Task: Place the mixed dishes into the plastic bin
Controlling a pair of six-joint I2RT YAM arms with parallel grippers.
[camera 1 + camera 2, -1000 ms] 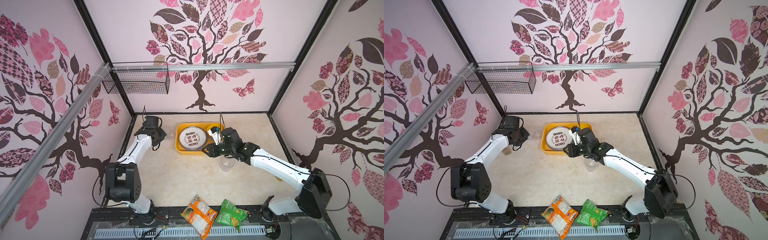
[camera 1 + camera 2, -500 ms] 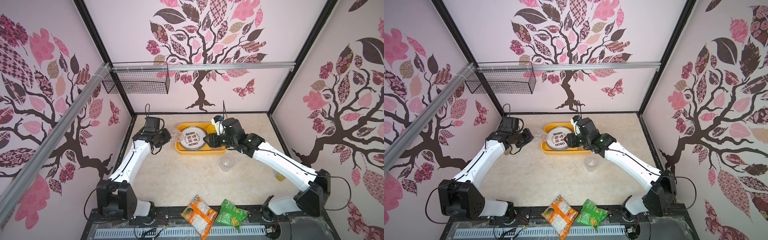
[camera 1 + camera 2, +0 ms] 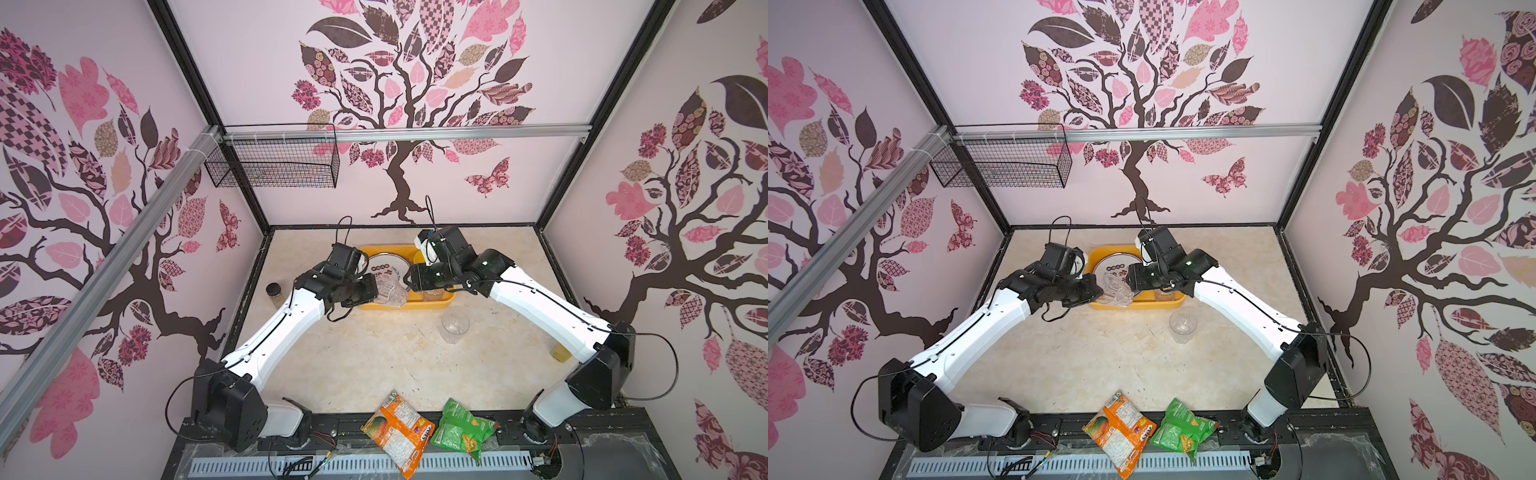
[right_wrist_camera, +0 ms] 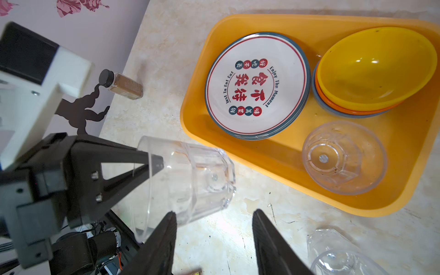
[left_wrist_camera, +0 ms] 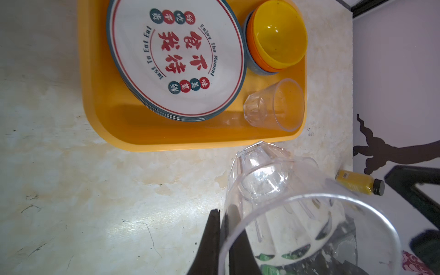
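- Plastic bin (image 3: 419,306), yellow-orange and shallow: is sitting on the tabletop (image 3: 374,365) toward the back wall, between the two arms.
- Plates (image 5: 176,59), white with red characters and a dark rim: are lying stacked inside the bin, on the side nearer the left arm.
- Bowls (image 5: 276,35): are resting nested, yellow in orange in blue, in the bin's far corner on the right arm's side, just beside the plates.
- Binned cup (image 4: 342,157), clear plastic: is standing mouth up in the bin's near corner on the right arm's side.
- Held cup (image 4: 190,178), clear plastic: is hanging tipped on its side above the tabletop, base pointing at the bin, just outside the near wall.
- Left pincer (image 5: 221,219): is pinching the held cup's rim, one finger inside the mouth and one outside.
- Right pincer (image 4: 214,216): is hovering above the tabletop near the held cup, jaws partway apart, nothing between them.
- Loose cup (image 3: 455,328), clear plastic: is standing mouth up on the tabletop, apart from the bin on its near side.
- Spice jar (image 3: 274,291), dark lid: is standing by the left wall.
- Yellow bottle (image 5: 359,184), dark cap: is sitting near the right wall.
- Orange snack bag (image 3: 397,432) and green snack bag (image 3: 461,430): are lying side by side at the near edge.
- Wire basket (image 3: 274,166), black: is hanging from the back rail.
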